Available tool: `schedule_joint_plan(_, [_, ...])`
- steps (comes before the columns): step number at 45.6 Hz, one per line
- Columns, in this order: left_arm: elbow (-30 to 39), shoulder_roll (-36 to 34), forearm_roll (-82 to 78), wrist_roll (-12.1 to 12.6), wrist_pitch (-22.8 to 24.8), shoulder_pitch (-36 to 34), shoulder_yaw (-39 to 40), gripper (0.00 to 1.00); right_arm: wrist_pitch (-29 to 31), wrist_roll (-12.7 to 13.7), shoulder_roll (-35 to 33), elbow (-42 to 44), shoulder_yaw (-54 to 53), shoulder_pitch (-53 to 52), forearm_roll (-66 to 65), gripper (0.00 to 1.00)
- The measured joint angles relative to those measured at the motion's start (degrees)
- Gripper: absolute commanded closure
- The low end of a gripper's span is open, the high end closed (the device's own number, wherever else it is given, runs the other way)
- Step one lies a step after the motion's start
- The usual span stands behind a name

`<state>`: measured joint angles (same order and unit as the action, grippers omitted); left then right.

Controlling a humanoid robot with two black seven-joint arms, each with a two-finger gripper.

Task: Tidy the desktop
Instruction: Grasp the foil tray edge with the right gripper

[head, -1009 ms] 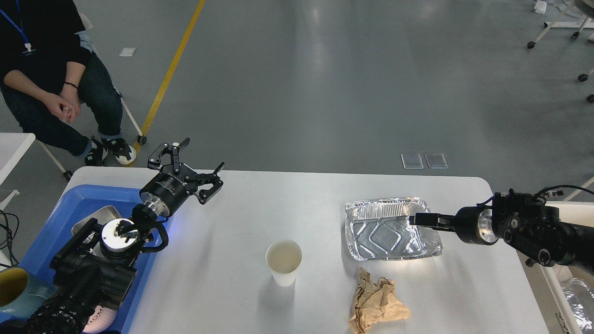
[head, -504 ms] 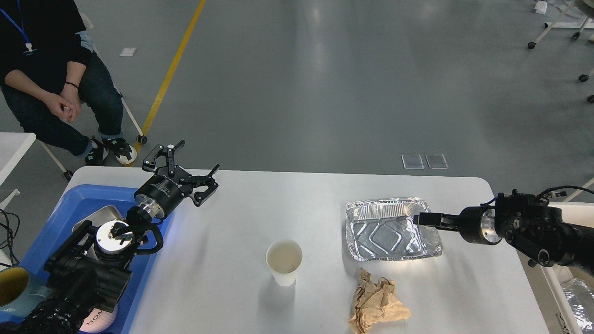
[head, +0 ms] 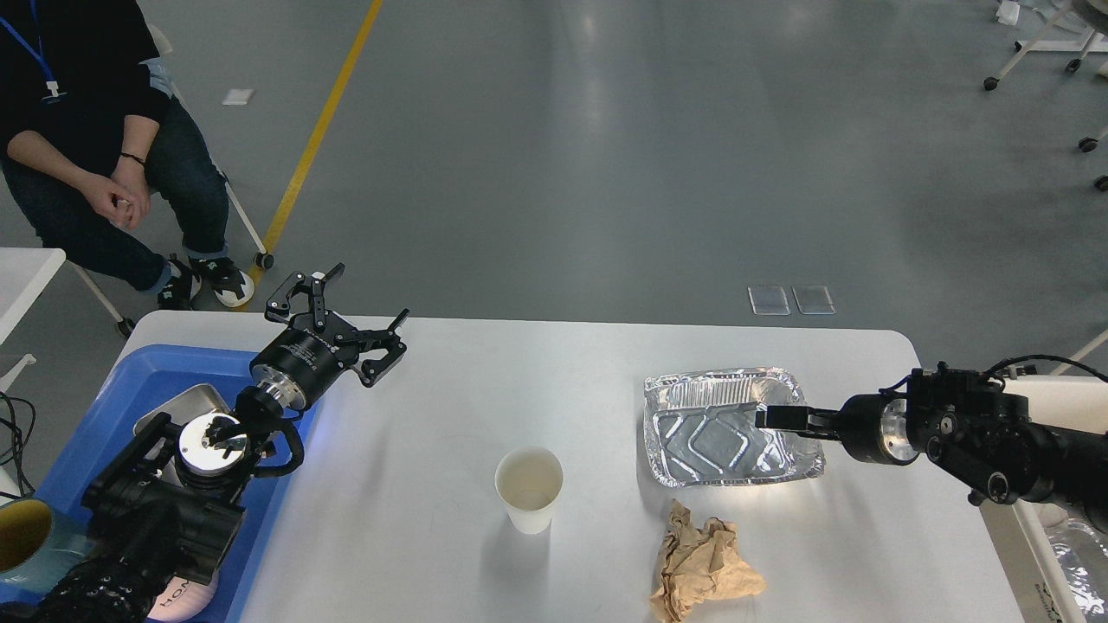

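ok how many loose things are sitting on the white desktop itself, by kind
white paper cup: 1
rectangular silver foil tray: 1
crumpled brown paper wad: 1
total: 3, not counting what lies in the blue plastic tray

Desktop (head: 433,381) centre holds cup (head: 529,489); foil tray (head: 727,428), paper wad (head: 703,562) block right.

The desktop (head: 450,389) is plain matte white. A silver foil tray (head: 727,428) with embossed ridges shines around the black fingers of the right gripper (head: 773,417). Beside them stand a cream paper cup (head: 529,489) and crumpled tan paper (head: 703,562). Below the black left gripper (head: 346,310) lies a blue tray (head: 104,433).
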<state>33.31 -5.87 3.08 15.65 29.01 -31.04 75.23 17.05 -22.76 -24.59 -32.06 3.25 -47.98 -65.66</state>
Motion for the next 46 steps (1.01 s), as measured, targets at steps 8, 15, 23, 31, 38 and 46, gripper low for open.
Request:
schedule_joint_plan(8, [0.0,-0.1,0.0,-0.1,0.0,0.0,0.0,0.0,0.0,0.0,0.7,-0.1,0.0,0.1,0.0,0.05])
schedule_joint_plan(15, [0.0,-0.1,0.0,-0.1,0.2,0.0,0.0,0.0,0.0,0.0,0.9,-0.1,0.0,0.1,0.0,0.24])
schedule_joint_plan(23, [0.0,-0.2,0.0,-0.1,0.3,0.0,-0.1,0.0,0.1,0.0,1.4,-0.2,0.6,0.0,-0.1,0.48])
schedule_joint_plan(31, [0.0,-0.2,0.0,-0.1,0.3,0.0,-0.1,0.0,0.4,-1.3,1.6,-0.5,2.1,-0.4,-0.2,0.59])
schedule_joint_plan(38, [0.0,-0.2,0.0,-0.1,0.3,0.0,-0.1,0.0,0.4,-4.0,1.6,-0.6,5.2,-0.5,-0.3,0.75])
schedule_joint_plan(46, [0.0,-0.2,0.0,-0.1,0.3,0.0,-0.1,0.0,0.3,-5.8,1.7,0.1,7.0,-0.5,-0.3,0.9])
